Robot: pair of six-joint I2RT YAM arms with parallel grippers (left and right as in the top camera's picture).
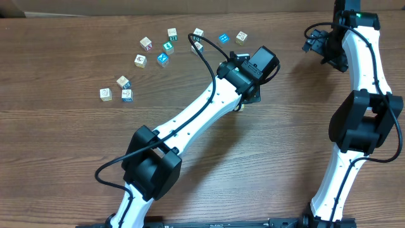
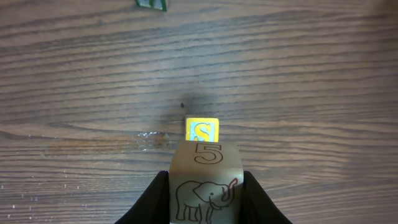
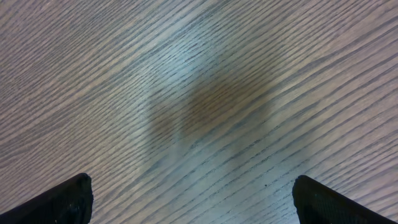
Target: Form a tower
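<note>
Wooden cube (image 2: 205, 186) in left hand (image 2: 205, 202), yellow cube (image 2: 203, 131) beyond

We see a brown wood-grain table (image 1: 57, 158) with loose picture cubes scattered over its far left part. Lowest in the overhead view, a pale cube (image 1: 106, 94) and a blue-and-white cube (image 1: 127, 95) lie near each other, with a tan cube (image 1: 123, 82) just behind them. Farther back sit a bright blue cube (image 1: 163, 59), a green cube (image 1: 168, 46) just beside it, and a pink-faced cube (image 1: 146, 43). To the right, a second blue cube (image 1: 223, 38) and a beige cube (image 1: 242, 37) lie near each other but apart.
</note>
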